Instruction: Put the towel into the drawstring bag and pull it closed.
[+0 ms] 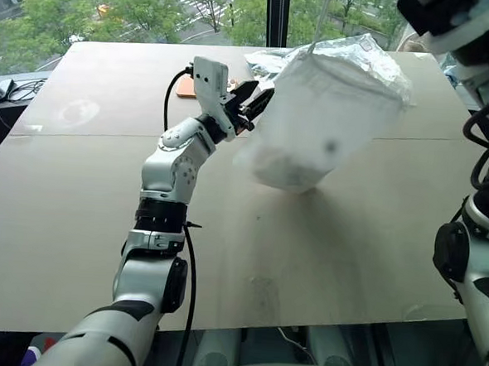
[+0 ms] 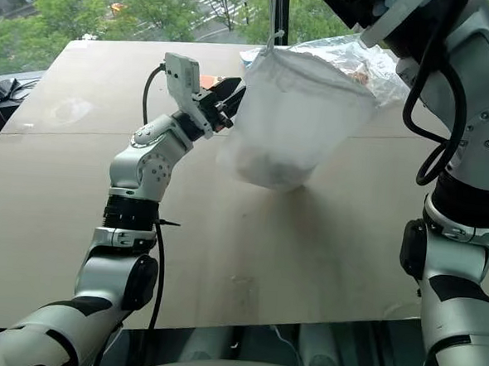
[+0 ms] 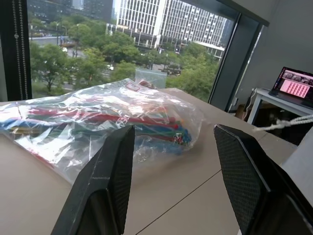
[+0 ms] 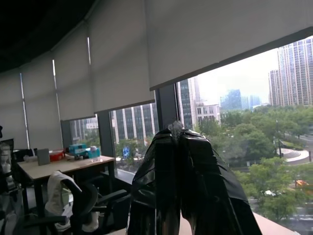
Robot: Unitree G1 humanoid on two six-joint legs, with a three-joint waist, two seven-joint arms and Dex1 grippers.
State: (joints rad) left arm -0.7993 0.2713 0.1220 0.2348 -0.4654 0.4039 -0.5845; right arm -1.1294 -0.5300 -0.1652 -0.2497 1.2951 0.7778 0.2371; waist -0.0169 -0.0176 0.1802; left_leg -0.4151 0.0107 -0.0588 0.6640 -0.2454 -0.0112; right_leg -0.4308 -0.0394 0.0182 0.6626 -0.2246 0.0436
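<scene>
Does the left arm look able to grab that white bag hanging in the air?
Probably yes: the left tool is open right beside the drawstring bag, which hangs above the table, with nothing between them.

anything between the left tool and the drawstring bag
Nothing: in the right eye view the open left tool sits right beside the hanging drawstring bag, no object between.

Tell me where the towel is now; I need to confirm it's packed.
In the eye views the towel shows as a pale bundle at the bottom of the hanging drawstring bag, above the table, just right of the open left gripper.
</scene>
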